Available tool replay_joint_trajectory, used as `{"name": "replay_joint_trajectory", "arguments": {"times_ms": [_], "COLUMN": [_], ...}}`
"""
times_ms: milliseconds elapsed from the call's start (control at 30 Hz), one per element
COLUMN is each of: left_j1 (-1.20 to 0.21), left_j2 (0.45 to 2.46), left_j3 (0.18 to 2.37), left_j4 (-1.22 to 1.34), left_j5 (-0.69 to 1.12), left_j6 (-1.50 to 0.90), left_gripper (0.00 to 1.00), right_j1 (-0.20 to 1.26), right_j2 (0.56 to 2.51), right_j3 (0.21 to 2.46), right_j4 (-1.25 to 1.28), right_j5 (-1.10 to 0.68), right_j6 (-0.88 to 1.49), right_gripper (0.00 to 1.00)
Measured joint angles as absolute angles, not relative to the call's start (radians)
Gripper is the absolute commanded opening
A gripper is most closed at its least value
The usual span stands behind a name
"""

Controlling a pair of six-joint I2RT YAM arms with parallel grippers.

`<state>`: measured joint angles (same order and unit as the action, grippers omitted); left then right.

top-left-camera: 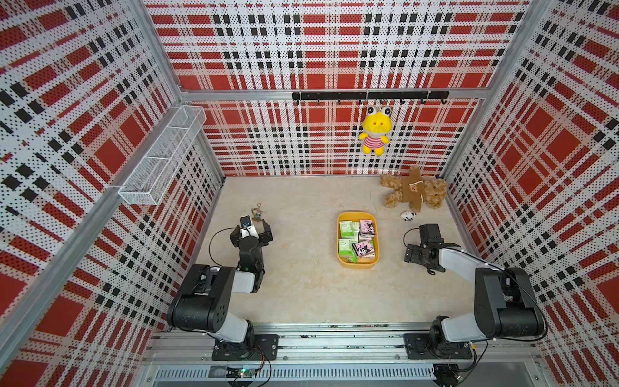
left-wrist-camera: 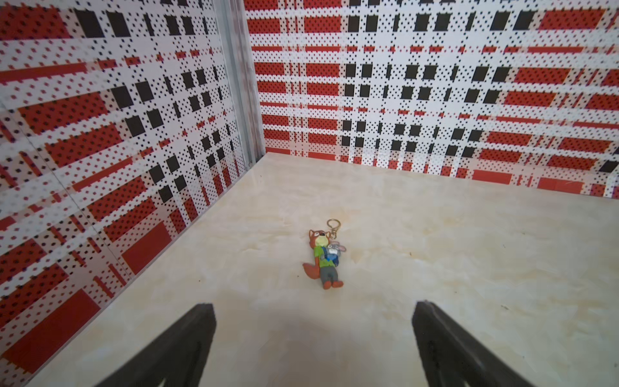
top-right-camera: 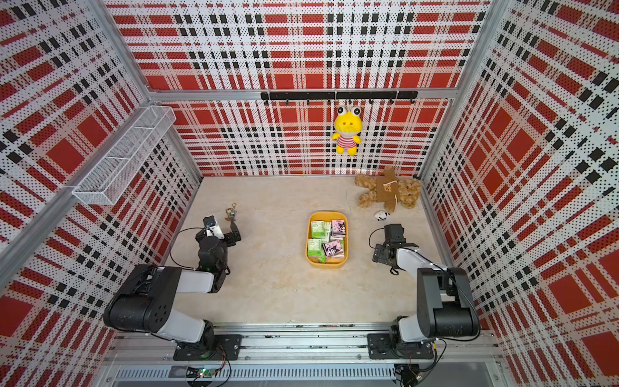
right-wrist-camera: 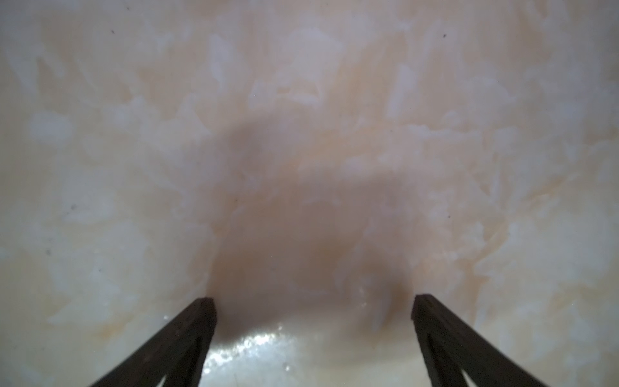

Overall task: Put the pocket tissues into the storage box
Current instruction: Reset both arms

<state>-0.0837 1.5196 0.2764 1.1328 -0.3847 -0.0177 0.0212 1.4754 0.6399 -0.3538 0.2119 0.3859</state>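
Note:
In both top views the yellow-orange storage box point(top-left-camera: 358, 264) point(top-right-camera: 326, 264) sits mid-table. Inside it lie several pocket tissues, green-and-white ones point(top-left-camera: 348, 229) point(top-right-camera: 317, 229) and pink ones point(top-left-camera: 366, 228) point(top-right-camera: 338, 228). My left gripper point(top-left-camera: 256, 228) point(top-right-camera: 222, 228) point(left-wrist-camera: 313, 310) hovers well to the left of the box, open and empty, with its fingers spread wide. To the right of the box my right gripper point(top-left-camera: 415, 254) point(top-right-camera: 382, 253) point(right-wrist-camera: 313, 301) points down close over bare table, open with nothing between its fingers.
A fox keychain charm point(left-wrist-camera: 325, 259) point(top-left-camera: 257, 214) lies just beyond the left gripper. A brown teddy bear point(top-left-camera: 413, 192) and a small white-and-black toy point(top-left-camera: 408, 215) lie at the back right. On the back wall hangs a yellow plush point(top-left-camera: 374, 132). A wire basket point(top-left-camera: 164, 154) is mounted on the left wall.

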Motion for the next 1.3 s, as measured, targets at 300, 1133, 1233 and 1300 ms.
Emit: {"name": "replay_joint_trajectory", "arguments": {"times_ms": [300,1133,1233,1300], "left_j1": [-0.059,-0.051,-0.051,-0.051], "left_j2": [1.565,1.565,1.565,1.565], "left_j3": [0.204,0.204,0.204,0.204], "left_j4": [1.322,1.346,1.346,1.346], "left_j5": [-0.337,-0.318,-0.318,-0.318], "left_j6": [-0.022,-0.029,-0.029,-0.029], "left_gripper": [0.99,0.99,0.99,0.99], "right_j1": [0.021,0.022,0.022,0.022], "right_j2": [1.422,1.550,1.550,1.550], "right_j3": [0.436,0.313,0.313,0.313], "right_j4": [0.113,1.032,1.032,1.033], "right_j5": [0.215,0.093,0.093,0.093], "right_j6": [0.292,0.067,0.067,0.067], "right_gripper": [1.00,1.00,1.00,1.00]}}
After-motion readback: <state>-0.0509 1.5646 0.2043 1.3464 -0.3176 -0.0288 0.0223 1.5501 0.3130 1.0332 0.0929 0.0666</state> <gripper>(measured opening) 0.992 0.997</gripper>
